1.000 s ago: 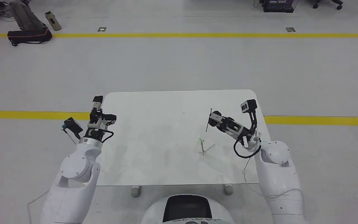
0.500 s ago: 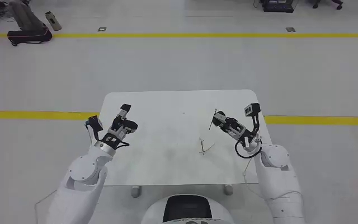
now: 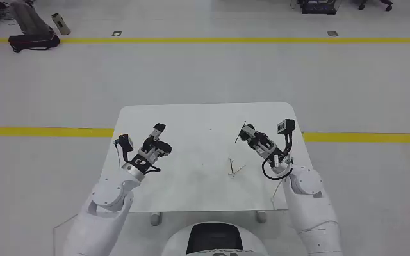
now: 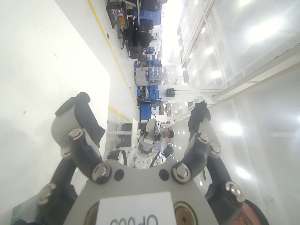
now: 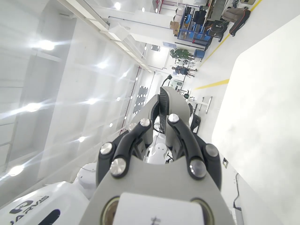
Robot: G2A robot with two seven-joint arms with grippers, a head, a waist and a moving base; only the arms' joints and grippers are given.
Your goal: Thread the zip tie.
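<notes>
Left gripper (image 3: 160, 141) brought inward from left edge of table (image 3: 192, 118), jaws spread wide, nothing held. Zip tie (image 3: 243, 125) pinched in closed right gripper (image 3: 246, 133) above table's right part. Threading judged not begun; all left to be done.

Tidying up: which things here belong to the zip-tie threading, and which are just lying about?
Job: zip tie in the shut right pincer; open left pincer; loose ties on the table.
Lying about: black bag; beige canister.
</notes>
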